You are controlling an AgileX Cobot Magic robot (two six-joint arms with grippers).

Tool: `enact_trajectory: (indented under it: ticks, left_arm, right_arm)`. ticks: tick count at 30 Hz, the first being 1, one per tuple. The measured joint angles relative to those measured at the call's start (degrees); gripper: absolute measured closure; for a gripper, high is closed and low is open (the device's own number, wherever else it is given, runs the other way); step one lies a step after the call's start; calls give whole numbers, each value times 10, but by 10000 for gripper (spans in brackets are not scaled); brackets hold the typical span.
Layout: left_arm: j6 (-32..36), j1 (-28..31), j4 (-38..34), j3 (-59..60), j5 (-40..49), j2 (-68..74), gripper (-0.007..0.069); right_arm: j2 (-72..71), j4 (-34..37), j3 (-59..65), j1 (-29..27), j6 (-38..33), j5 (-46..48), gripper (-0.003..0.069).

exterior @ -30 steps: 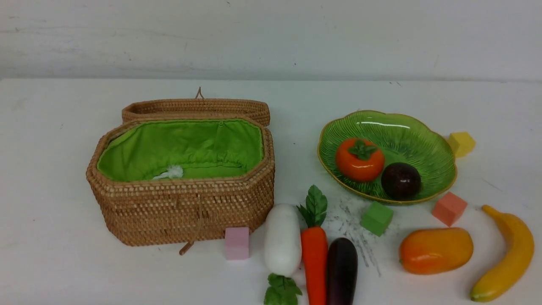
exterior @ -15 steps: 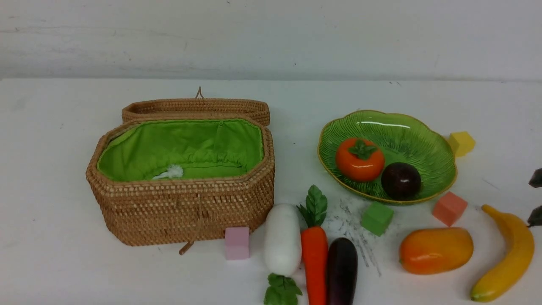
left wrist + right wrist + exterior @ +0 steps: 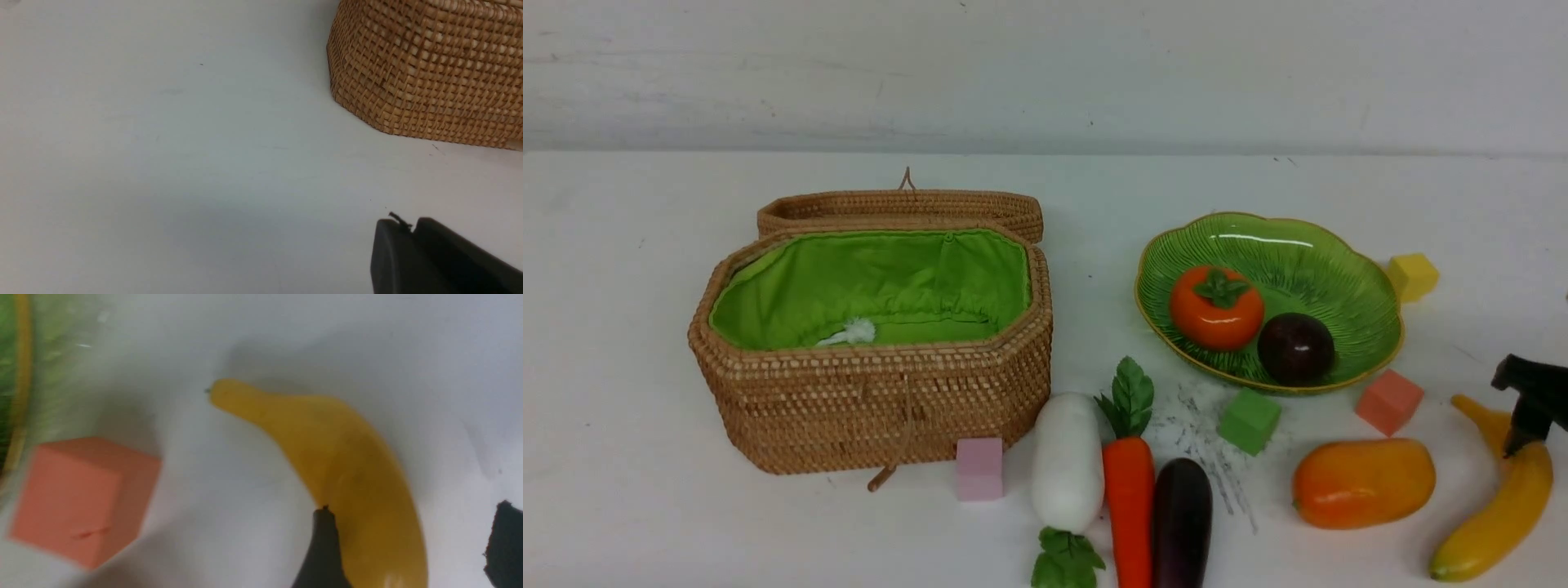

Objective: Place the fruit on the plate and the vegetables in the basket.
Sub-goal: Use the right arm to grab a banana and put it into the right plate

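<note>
Jaws of the right gripper (image 3: 412, 543) stand wide. One dark fingertip (image 3: 322, 547) is against the near flank of the banana (image 3: 1507, 506) and the other is clear of its far side, so the fruit lies between them, not yet squeezed. In the front view this gripper enters at the right edge of the frame, over the banana's upper end. The left gripper (image 3: 408, 226) has its jaws pressed together on nothing, low over bare table (image 3: 645, 490) near a corner of the basket (image 3: 866, 408).

Two of the four fruits are done: the persimmon (image 3: 1217, 309) and the mangosteen (image 3: 1295, 349) lie in the lower half of the plate (image 3: 1307, 237). The banana and the mango (image 3: 1364, 482) rest on the table at lower right. No vegetable has gone in. The radish (image 3: 1067, 461), carrot (image 3: 1129, 506) and eggplant (image 3: 1181, 523) lie side by side at bottom centre. The basket is open with its lid (image 3: 898, 208) folded back behind, and the green lining shows only a small white tuft.

The coral cube (image 3: 1388, 402) sits between the plate's lower right rim and the banana's tip, near both. A straight carry to the plate would likely pass over it, so the lift should clear the cube and the golden rim. The plate's upper and right parts are bare, probably room enough for both remaining fruits. A green cube (image 3: 1249, 420) lies just off the plate's lower left edge, and a pink cube (image 3: 979, 468) stands between the basket's front wall and the radish, close to each. The banana's lower end nears the bottom right corner of the frame; where the table ends there cannot be told.
</note>
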Motion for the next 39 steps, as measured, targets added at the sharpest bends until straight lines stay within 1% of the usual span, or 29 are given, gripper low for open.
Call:
enact_trajectory:
  ticks: [2, 5, 6, 10, 14, 18, 19, 20, 22, 25, 30, 31, 34, 35, 36, 38, 39]
  left_arm:
    - [0, 0, 0, 0, 0, 0, 566]
    - [0, 0, 0, 0, 0, 0, 564]
    - [0, 0, 0, 0, 0, 0, 564]
    - [0, 0, 0, 0, 0, 0, 564]
    - [0, 0, 0, 0, 0, 0, 564]
    - [0, 0, 0, 0, 0, 0, 562]
    - [0, 0, 0, 0, 0, 0, 562]
    - [0, 0, 0, 0, 0, 0, 557]
    - [0, 0, 0, 0, 0, 0, 554]
    - [0, 0, 0, 0, 0, 0, 553]
    - [0, 0, 0, 0, 0, 0, 553]
    - [0, 0, 0, 0, 0, 0, 551]
    - [0, 0, 1, 0, 0, 0, 548]
    - [1, 0, 1, 0, 0, 0, 547]
    - [1, 0, 1, 0, 0, 0, 546]
    - [1, 0, 2, 0, 0, 0, 545]
    - [1, 0, 2, 0, 0, 0, 545]
  right_arm:
    - [19, -1, -1, -1, 0, -7, 155]
    - [46, 1, -8, -1, -1, -10, 205]
    - [47, 1, -8, -1, -1, -10, 205]
    - [46, -1, -15, -1, -4, 5, 326]
    - [30, 8, -41, -1, -33, 43, 325]
    - [-20, 6, -151, 0, -95, 51, 325]
    - [-22, 6, -157, 1, -98, 51, 325]
    - [-32, 6, -211, 6, -129, 44, 325]
    - [-36, 6, -267, 20, -167, 33, 325]
    - [-30, 7, -341, 60, -244, 17, 325]
    - [24, 2, -445, 149, -416, 10, 325]
    - [51, -9, -465, 167, -450, 13, 325]
    - [112, -54, -496, 198, -496, 16, 325]
    - [134, -75, -503, 205, -502, 16, 325]
    - [139, -75, -504, 205, -502, 16, 325]
    - [197, -145, -510, 217, -509, 5, 325]
    - [201, -150, -510, 217, -510, 5, 325]
